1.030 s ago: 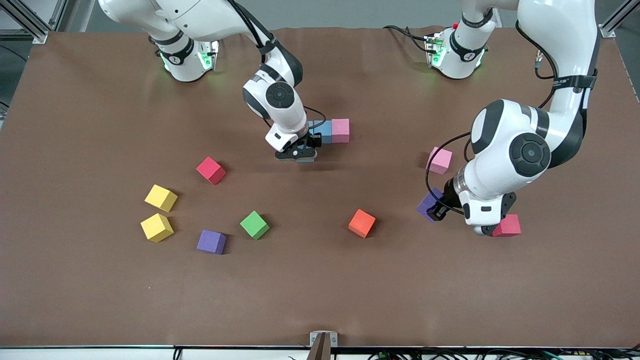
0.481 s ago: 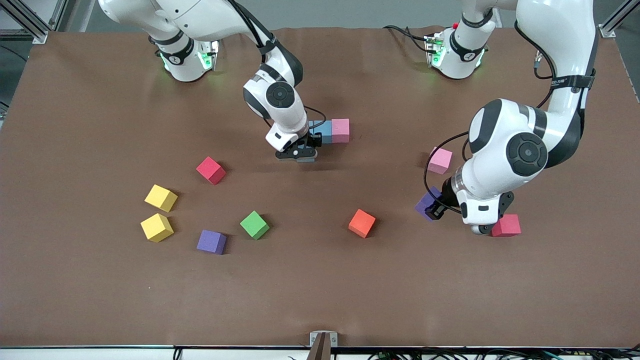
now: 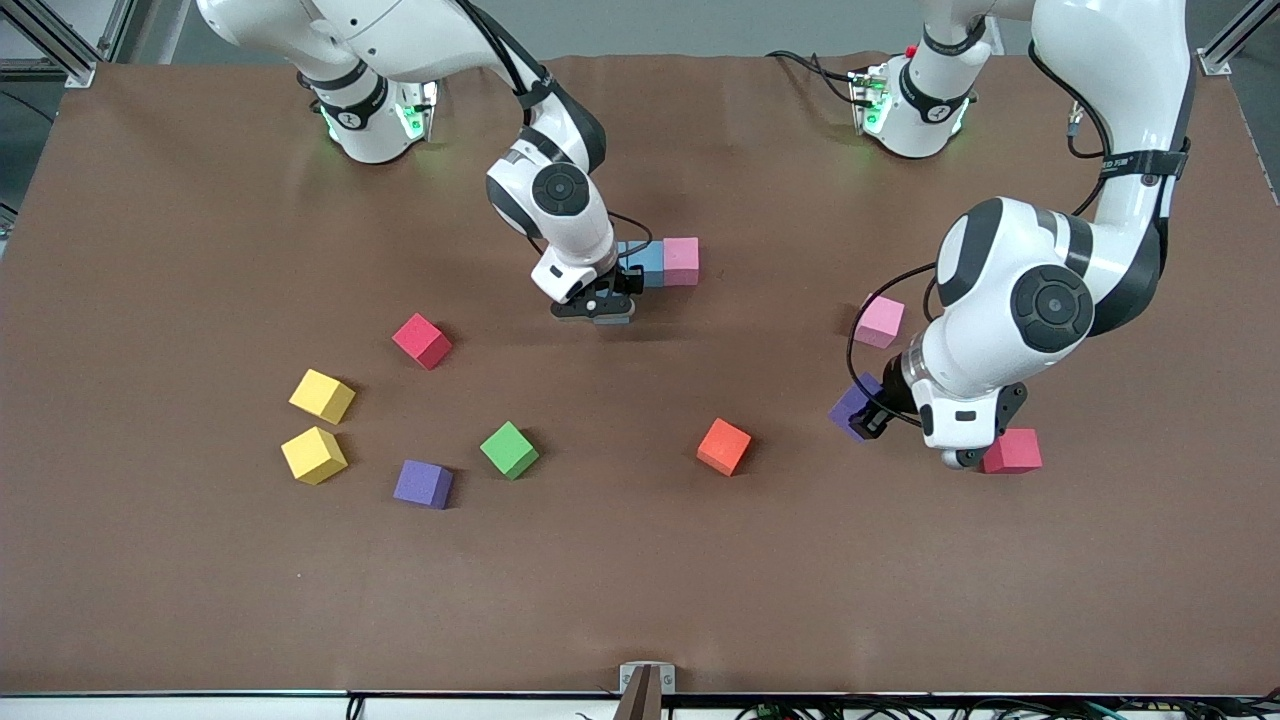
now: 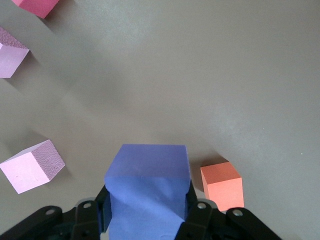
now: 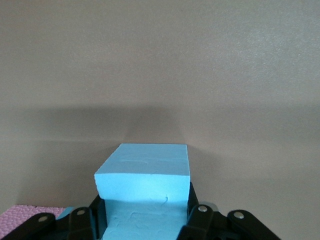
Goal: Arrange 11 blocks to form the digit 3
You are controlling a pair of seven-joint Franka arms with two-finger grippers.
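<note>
Both arms have a cube in hand, so the job looks to be at its start, still building the top of the 3. The right gripper [image 3: 597, 308] hangs low over the middle of the table, just beside a short row made of a light blue block [image 3: 646, 263] touching a pink block [image 3: 681, 260]; its jaws are closed on another light blue cube [image 5: 144, 187], which the right wrist view shows pinched between them. My guess is that this cube goes down next, flush against the row or under its end, and that calls for a square, gentle lowering so the foam does not nudge the two already set. The right arm reaches out from its base with the wrist bent straight down. The left gripper [image 3: 868, 420] sits toward the left arm's end of the table, elbow high, forearm folded down, its jaws clamped on a purple cube [image 4: 146, 192]. A loose pink cube [image 3: 880, 321] lies just beside it, a red cube [image 3: 1013, 451] next to the wrist. Nearer the front camera an orange block [image 3: 724, 446], a green block [image 3: 509, 449], a second purple block [image 3: 423, 484], two yellow blocks [image 3: 318, 397] and another red cube [image 3: 422, 340] lie scattered, untouched.
</note>
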